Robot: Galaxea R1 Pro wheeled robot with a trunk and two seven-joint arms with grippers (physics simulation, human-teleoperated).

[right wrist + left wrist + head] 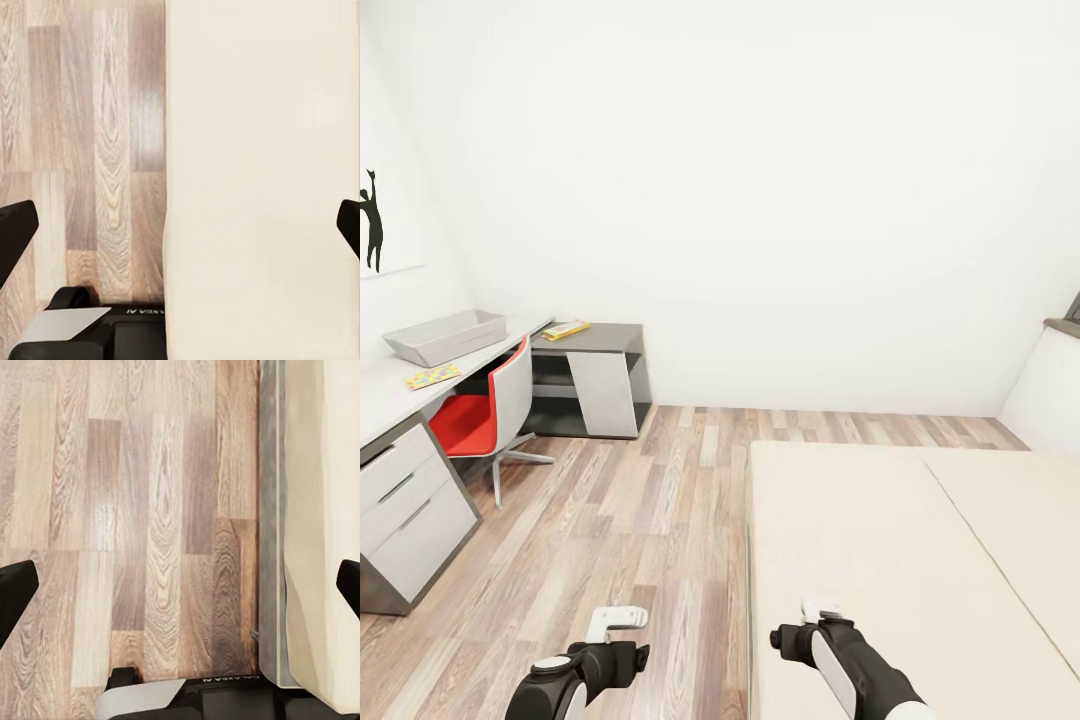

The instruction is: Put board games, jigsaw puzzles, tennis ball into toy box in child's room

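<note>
The table (pixel 380 395) runs along the left wall. On it stands the grey toy box (pixel 446 336), and a multicoloured jigsaw puzzle (pixel 432 377) lies in front of it. A thin yellow and red board game (pixel 566 329) rests on the lower dark section. The cream bed (pixel 920 560) fills the right foreground, and the part I see is bare. The tennis ball is out of view. My left gripper (pixel 616 620) (pixel 180 592) hangs open over the wood floor beside the bed's edge. My right gripper (pixel 820 607) (pixel 180 232) is open over the mattress edge, holding nothing.
A red and white swivel chair (pixel 488 410) is pulled up to the table, between the white drawers (pixel 410 510) and the dark section. Open wood floor (pixel 650 520) lies between table and bed. A wall picture (pixel 375 220) hangs at the left.
</note>
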